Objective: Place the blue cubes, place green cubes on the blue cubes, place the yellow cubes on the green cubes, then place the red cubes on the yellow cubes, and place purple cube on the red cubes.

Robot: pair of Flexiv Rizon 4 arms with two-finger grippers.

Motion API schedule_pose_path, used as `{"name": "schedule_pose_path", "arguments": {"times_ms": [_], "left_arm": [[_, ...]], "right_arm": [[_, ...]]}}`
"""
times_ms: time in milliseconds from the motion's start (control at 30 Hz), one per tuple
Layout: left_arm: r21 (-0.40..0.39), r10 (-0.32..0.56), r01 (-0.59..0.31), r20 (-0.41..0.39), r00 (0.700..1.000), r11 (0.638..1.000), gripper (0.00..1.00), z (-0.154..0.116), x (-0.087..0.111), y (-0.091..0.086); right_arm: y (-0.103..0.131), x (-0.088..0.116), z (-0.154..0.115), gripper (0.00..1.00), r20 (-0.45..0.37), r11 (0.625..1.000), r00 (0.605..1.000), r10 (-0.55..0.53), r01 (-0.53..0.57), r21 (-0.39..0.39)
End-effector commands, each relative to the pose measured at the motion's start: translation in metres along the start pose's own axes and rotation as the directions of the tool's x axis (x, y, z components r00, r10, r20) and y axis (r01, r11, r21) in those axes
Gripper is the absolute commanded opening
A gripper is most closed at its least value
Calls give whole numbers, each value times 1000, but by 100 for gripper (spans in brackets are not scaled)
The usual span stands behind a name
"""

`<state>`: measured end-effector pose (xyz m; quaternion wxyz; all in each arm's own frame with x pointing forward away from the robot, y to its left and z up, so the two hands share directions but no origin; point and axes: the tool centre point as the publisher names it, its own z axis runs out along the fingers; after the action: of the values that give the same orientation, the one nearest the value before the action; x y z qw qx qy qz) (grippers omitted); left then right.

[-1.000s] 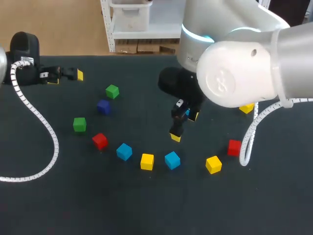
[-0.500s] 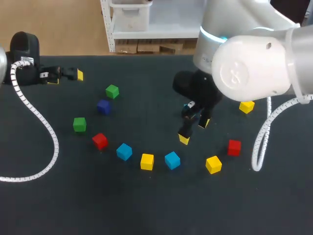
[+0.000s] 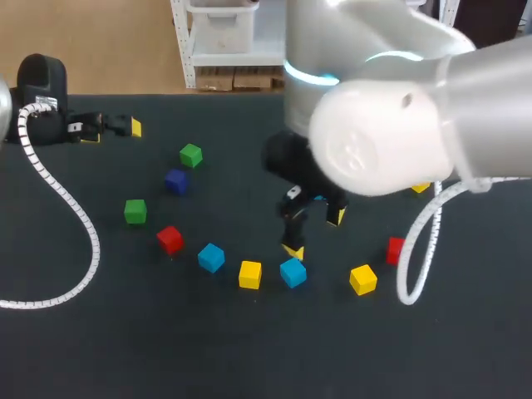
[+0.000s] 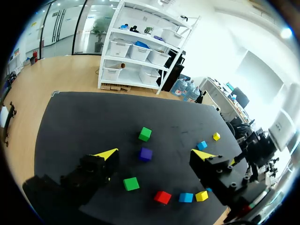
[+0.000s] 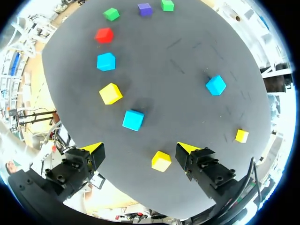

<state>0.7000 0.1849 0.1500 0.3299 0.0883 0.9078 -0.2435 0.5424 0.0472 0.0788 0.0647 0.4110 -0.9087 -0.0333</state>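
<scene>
Dark matting covers the desk point(image 3: 249, 349), and every cube on it lies single with nothing stacked, so I judge the task to be at its first step, gathering the blue cubes. My right pincer point(image 5: 140, 149) hangs over the desk with its fingers wide apart and nothing held. Just ahead of it, about in line with the gap between the fingers, sits the nearest blue cube point(image 5: 133, 120). From the head view one yellow tip is close beside that cube, and I cannot tell whether it touches. A yellow cube point(image 5: 161, 161) lies under the pincer, nearer one finger, and a second yellow cube point(image 5: 111, 93) lies just beyond the blue one. The second blue cube point(image 5: 106, 61) is farther ahead, and the third blue cube point(image 5: 215, 85) is off to one side, well apart. The red cube point(image 5: 104, 34), green cube point(image 5: 111, 14) and purple cube point(image 5: 145, 8) lie farthest ahead. My left pincer point(image 3: 112, 131) sits at the desk's far corner, open and empty, well apart from all the cubes. Next, I reckon the right pincer must ease forward until the nearest blue cube is centred. It may also have to turn to square with the cube's faces, then go down and close on it without nudging the yellow neighbours.
</scene>
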Motion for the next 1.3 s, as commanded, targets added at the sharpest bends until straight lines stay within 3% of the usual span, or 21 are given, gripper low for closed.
{"name": "schedule_pose_path", "arguments": {"times_ms": [33,233,1300], "left_arm": [[0,0,0,0,1000,1000,100,0,0,0],[0,0,0,0,1000,1000,100,0,0,0],[0,0,0,0,1000,1000,100,0,0,0]], "right_arm": [[7,-9,12,100,-10,999,1000,11,-10,34],[13,-12,20,100,22,999,999,39,-40,19],[17,-22,67,100,-28,999,998,53,-53,9]]}}
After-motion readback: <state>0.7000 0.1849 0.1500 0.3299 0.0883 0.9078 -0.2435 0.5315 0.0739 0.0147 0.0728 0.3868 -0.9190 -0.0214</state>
